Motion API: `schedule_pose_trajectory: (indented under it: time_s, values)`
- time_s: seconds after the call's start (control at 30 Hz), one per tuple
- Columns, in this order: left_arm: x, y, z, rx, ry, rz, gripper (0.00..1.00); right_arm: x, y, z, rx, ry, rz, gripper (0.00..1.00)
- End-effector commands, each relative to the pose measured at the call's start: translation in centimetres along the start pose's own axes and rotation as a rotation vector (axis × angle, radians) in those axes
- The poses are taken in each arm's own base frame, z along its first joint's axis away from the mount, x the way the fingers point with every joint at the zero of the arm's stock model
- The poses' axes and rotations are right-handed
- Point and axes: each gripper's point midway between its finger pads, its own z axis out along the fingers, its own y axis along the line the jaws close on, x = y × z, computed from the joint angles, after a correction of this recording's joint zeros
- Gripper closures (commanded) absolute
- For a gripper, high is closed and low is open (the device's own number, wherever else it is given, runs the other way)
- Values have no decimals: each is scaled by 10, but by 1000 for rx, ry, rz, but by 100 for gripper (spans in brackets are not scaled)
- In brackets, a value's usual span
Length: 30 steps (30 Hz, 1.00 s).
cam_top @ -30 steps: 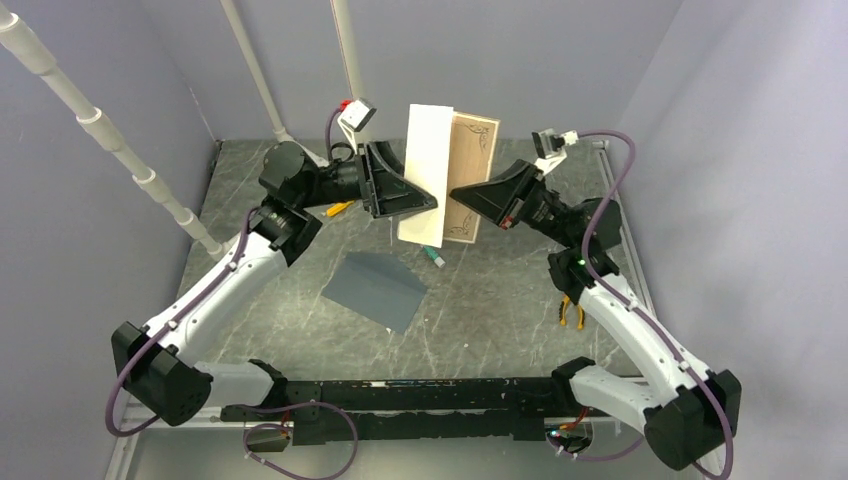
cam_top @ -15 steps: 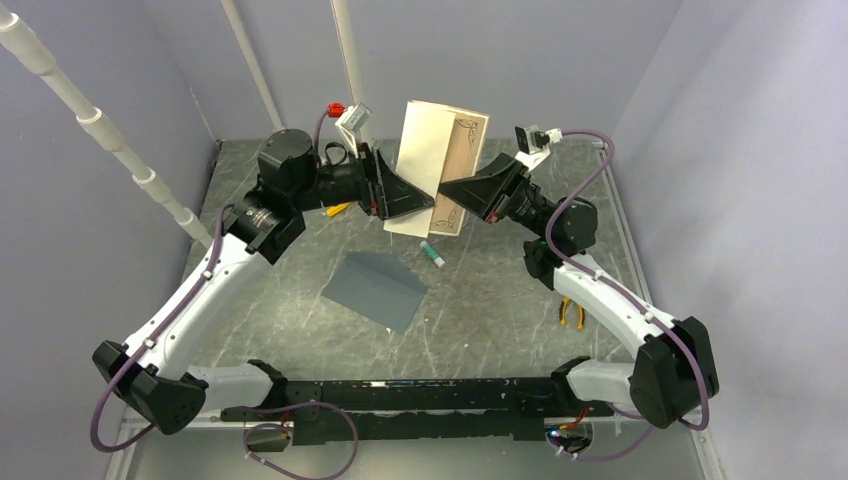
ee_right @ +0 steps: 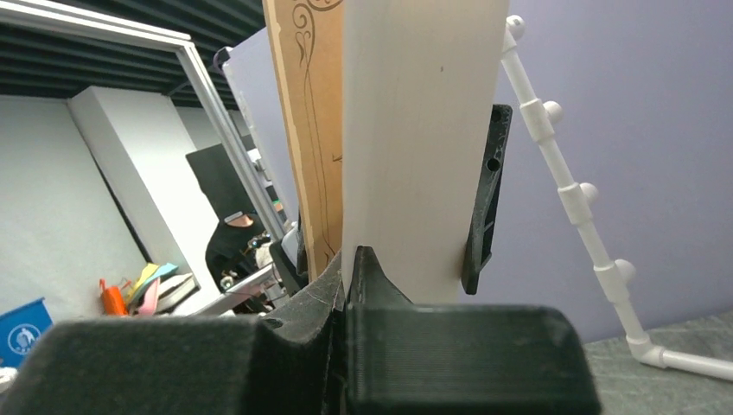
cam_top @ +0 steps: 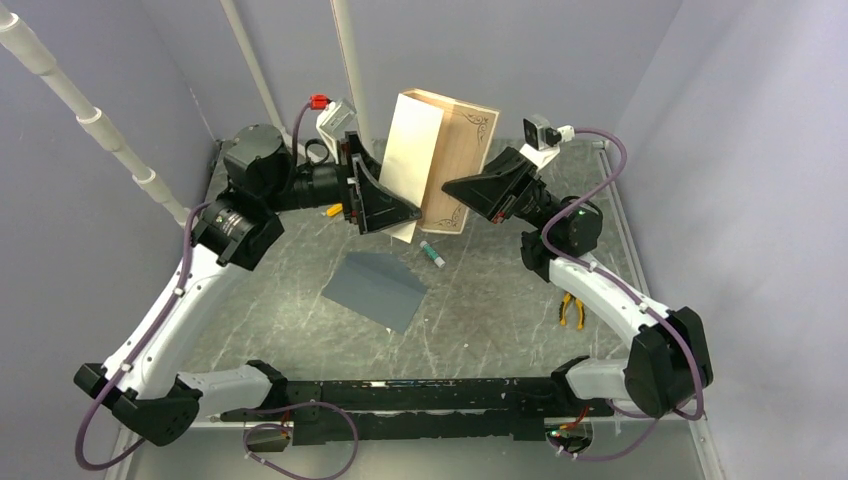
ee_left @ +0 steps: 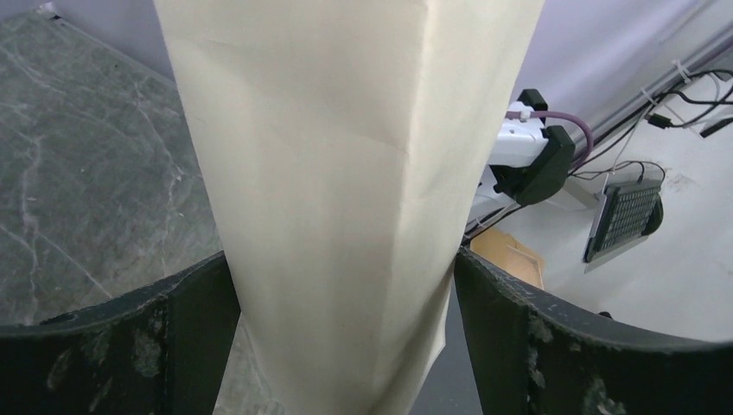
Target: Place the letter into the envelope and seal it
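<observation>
Pinches the letter (cam_top: 432, 160) tight in the right gripper (cam_top: 447, 187), up in the air over the table (cam_top: 500, 300). Holds the left gripper (cam_top: 398, 198) wide open, with one finger on each side of the folded paper. Shows the grey envelope (cam_top: 375, 288) lying flat on the table below, well apart from the letter.

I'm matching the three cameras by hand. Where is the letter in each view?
Top: letter upper centre, held in the air.
Left wrist: its cream side fills the middle, between the open fingers.
Right wrist: centre top, rising from the shut jaws.
Landmark: the left gripper, whose black finger shows behind the letter in the right wrist view.
</observation>
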Motion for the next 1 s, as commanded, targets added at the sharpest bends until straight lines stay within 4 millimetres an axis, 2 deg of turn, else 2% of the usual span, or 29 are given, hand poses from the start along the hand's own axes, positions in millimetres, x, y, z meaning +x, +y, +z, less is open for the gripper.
schedule_pose_trajectory:
  time_s: [0.0,0.13,0.27,0.43,0.53,0.67,0.83,0.97]
  values:
    - [-11,-34,-13,98,-16,131,7,-9,40,9,-157,10,-142,100]
    - [-16,-44,-22,94,-39,191,7,-7,43,11,-153,35,-184,100]
    - [-21,-51,-34,60,-81,252,7,-8,38,11,-104,40,-214,100]
    - [-16,-64,-42,110,-98,301,7,-5,36,13,-83,53,-219,100]
    - [-14,-64,-41,125,-95,299,7,-4,36,14,-87,59,-216,100]
    - [-10,-49,-38,67,-76,281,7,-2,33,16,-72,74,-231,100]
    - [-11,-18,-42,-111,-97,275,7,-2,10,16,46,93,-276,100]
    - [-8,-14,-41,-118,-95,283,7,-4,-3,16,109,113,-336,100]
